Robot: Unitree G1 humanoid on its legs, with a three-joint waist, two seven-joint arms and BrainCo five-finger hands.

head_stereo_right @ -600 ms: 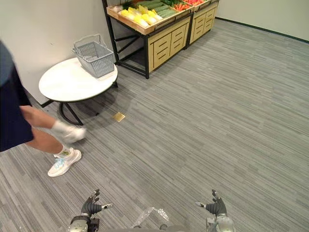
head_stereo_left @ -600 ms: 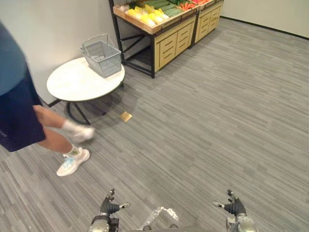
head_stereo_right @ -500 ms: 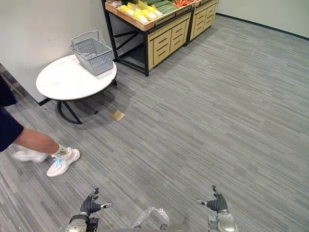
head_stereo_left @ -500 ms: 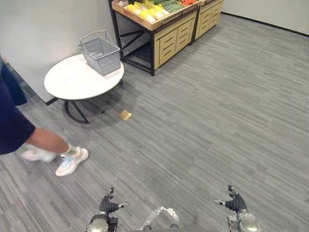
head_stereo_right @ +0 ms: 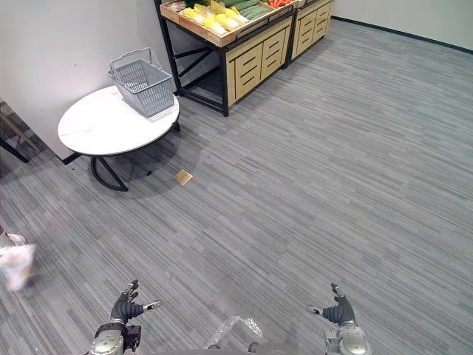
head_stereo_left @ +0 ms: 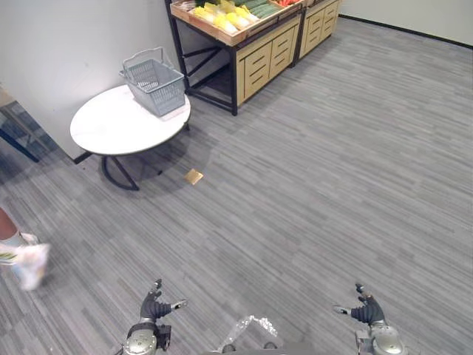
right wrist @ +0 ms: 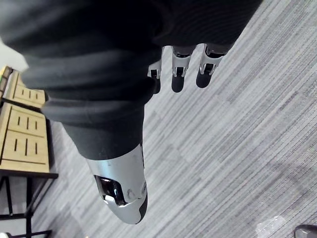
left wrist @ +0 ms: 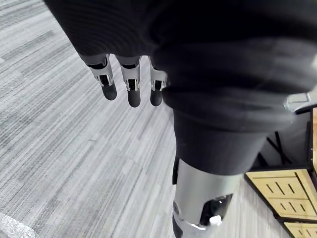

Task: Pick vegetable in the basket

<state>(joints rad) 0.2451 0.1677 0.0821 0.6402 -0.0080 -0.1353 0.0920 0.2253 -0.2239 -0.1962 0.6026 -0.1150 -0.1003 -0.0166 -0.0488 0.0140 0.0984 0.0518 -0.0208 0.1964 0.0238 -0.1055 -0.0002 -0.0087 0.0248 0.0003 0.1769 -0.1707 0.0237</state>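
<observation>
Vegetables (head_stereo_left: 225, 18), yellow and green, lie in the wooden tray (head_stereo_left: 204, 27) on the far stand. Beside it our grey basket (head_stereo_left: 157, 87) stands empty on the round white surface (head_stereo_left: 111, 129). Our left hand (head_stereo_left: 154, 307) and right hand (head_stereo_left: 366, 312) hang over the floor (head_stereo_left: 310, 185), fingers loosely straight, holding nothing.

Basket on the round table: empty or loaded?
Empty. The basket stands upright on the table, its bare mesh floor visible; the vegetables lie on the shelf.

Bright, even light. The white surface (head_stereo_left: 111, 129) under the basket (head_stereo_left: 155, 85) casts a soft shadow on the floor (head_stereo_left: 310, 185) beneath; nearer, to its left, a person's shoe (head_stereo_left: 28, 265) smears with motion.
</observation>
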